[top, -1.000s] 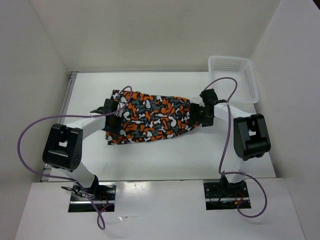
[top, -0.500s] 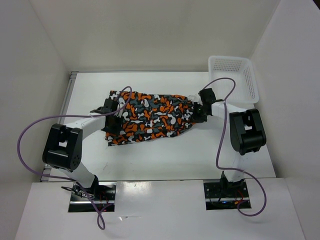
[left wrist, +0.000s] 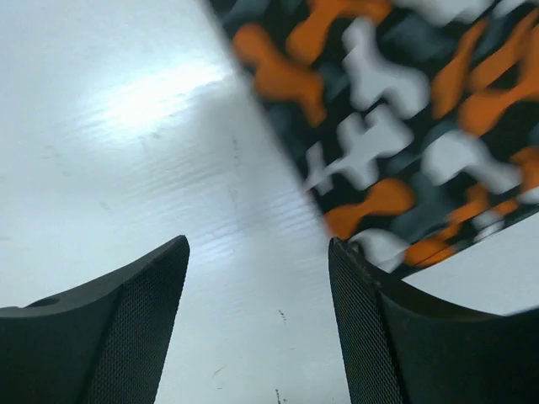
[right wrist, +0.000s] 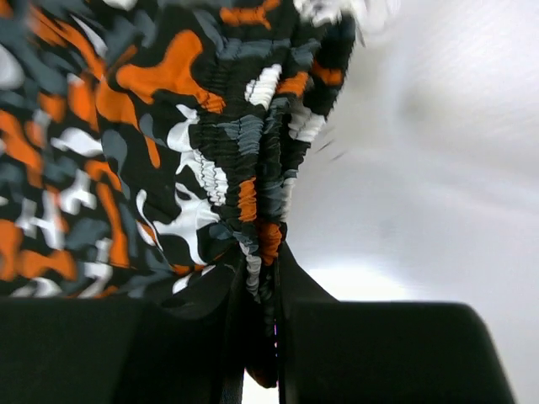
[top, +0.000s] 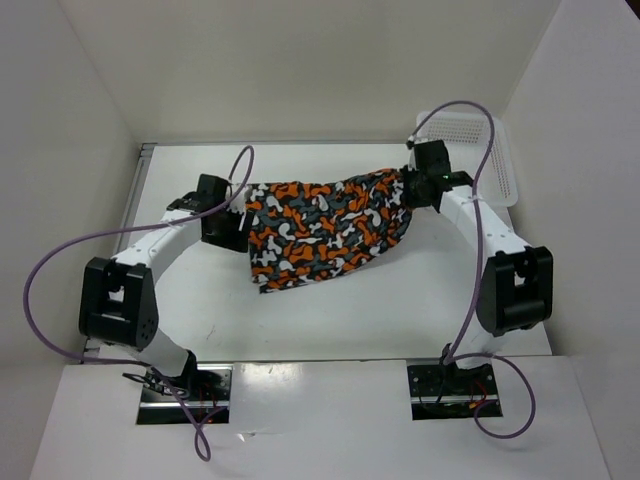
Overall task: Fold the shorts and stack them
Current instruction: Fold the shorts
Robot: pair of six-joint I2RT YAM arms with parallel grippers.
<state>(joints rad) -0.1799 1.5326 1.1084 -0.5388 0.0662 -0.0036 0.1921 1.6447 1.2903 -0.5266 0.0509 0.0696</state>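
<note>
The shorts (top: 325,225), in orange, black, grey and white camouflage print, hang stretched across the middle of the table, their lower edge drooping toward the near side. My right gripper (top: 408,190) is shut on their gathered elastic waistband (right wrist: 253,210), which is pinched between its fingers in the right wrist view. My left gripper (top: 236,222) stands open at the left end of the shorts. In the left wrist view only bare table shows between its fingers (left wrist: 349,320), and the shorts (left wrist: 404,109) lie past the right finger's outer side.
A white mesh basket (top: 505,170) sits at the far right corner, just behind the right arm. White walls close in the table (top: 330,310) at the back and both sides. Purple cables loop off both arms.
My right gripper has shut on the waistband and risen toward the far right, pulling the shorts with it. My left gripper has opened wider and moved farther back.
</note>
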